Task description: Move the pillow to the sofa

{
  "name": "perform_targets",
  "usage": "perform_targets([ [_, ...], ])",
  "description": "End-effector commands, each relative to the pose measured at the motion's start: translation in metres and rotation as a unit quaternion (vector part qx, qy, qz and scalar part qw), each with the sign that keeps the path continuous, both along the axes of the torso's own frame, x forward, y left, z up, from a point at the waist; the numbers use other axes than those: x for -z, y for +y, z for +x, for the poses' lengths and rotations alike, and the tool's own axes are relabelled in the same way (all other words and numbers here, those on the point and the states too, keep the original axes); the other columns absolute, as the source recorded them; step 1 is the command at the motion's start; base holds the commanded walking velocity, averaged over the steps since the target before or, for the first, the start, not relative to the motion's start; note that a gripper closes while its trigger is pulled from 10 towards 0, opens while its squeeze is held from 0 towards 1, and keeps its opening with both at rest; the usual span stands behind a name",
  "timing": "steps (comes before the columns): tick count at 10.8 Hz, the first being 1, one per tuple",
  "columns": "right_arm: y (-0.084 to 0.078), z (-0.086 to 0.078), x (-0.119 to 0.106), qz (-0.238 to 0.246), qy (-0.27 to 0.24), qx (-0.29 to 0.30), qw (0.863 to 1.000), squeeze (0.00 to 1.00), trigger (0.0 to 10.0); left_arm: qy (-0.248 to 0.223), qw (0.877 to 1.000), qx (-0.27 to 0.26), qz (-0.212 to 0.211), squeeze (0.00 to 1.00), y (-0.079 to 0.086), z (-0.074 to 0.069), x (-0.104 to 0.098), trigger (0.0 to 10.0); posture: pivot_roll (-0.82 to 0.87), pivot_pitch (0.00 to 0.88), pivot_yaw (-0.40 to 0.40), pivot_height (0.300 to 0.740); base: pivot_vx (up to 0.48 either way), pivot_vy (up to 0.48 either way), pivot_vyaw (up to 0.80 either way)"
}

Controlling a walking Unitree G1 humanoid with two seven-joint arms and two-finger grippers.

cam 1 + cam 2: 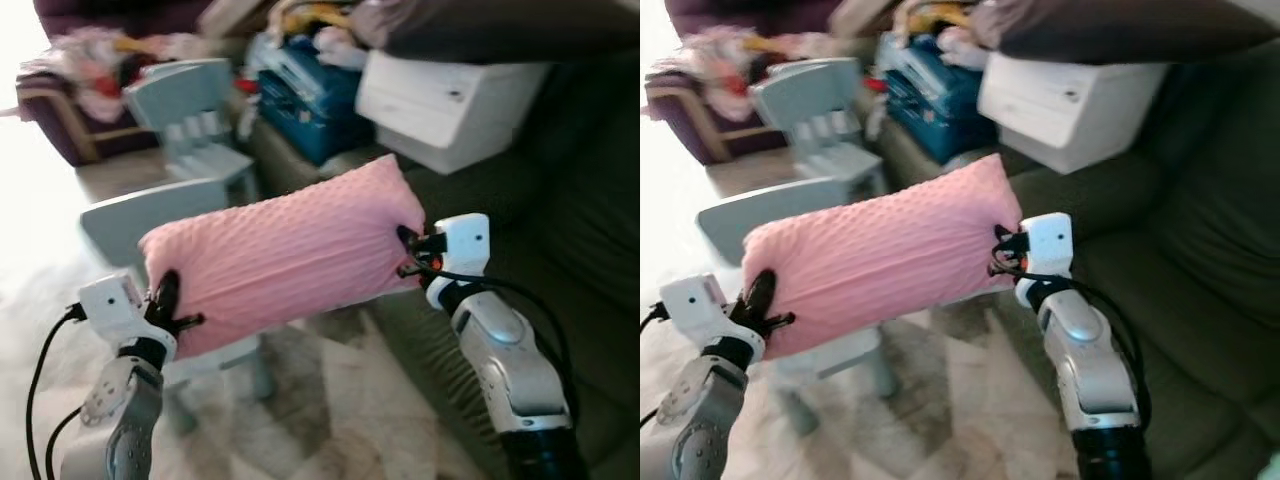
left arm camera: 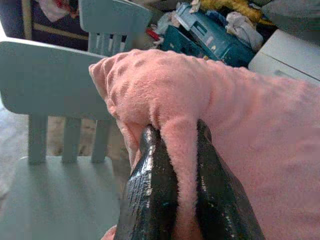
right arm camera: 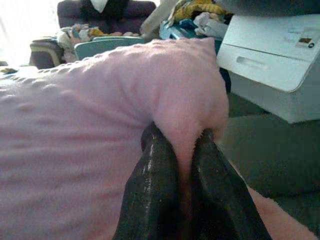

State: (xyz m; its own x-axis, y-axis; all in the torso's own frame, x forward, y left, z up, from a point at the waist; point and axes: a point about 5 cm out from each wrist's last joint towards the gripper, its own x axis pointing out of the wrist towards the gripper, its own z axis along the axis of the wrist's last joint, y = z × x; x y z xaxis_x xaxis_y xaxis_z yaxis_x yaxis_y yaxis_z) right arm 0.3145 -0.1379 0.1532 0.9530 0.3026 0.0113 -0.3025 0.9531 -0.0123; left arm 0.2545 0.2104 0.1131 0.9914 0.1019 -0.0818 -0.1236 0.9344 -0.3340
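Pillow (image 1: 285,255) held above chair (image 1: 115,225), printer (image 1: 445,100) on sofa (image 1: 590,250)

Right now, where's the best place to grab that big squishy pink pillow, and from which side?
By its two short ends, one from each side. The pink dotted plush pillow is long and soft, so pinching a fold of fabric at each end keeps it level. The left end effector and right end effector each pinch an end that way, above the pale blue plastic chair.

one pillow (image 1: 285,255), two chairs (image 1: 195,125), one sofa (image 1: 590,230)
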Motion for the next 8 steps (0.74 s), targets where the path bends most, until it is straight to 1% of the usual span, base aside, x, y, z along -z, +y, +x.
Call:
perform_targets([
  [1, -0.006, 0.0015, -0.0056, -0.001, -0.011, 0.016, 1.0, 0.0, 10.0, 0.008, 1.0, -0.025, 0.007, 0.0, 0.0116, -0.0043, 0.0029, 10.0, -0.21, 0.002, 0.029, 0.74, 0.0, 0.0, -0.8],
  [6, -0.0066, 0.0008, -0.0052, -0.002, -0.011, 0.016, 1.0, 0.0, 10.0, 0.008, 1.0, -0.024, 0.007, 0.0, 0.0112, -0.0044, 0.0037, 10.0, -0.21, 0.006, 0.029, 0.74, 0.0, 0.0, -0.8],
  [7, -0.0065, 0.0005, -0.0058, -0.001, -0.014, 0.015, 1.0, 0.0, 10.0, 0.006, 1.0, -0.022, 0.006, 0.0, 0.0102, -0.0045, 0.0036, 10.0, -0.21, 0.007, 0.028, 0.74, 0.326, 0.0, -0.58],
  [8, -0.0064, 0.0001, -0.0065, -0.002, -0.016, 0.013, 1.0, 0.0, 10.0, 0.006, 1.0, -0.02, 0.005, 0.0, 0.0098, -0.005, 0.004, 10.0, -0.21, 0.006, 0.029, 0.74, 0.461, 0.0, 0.0],
])
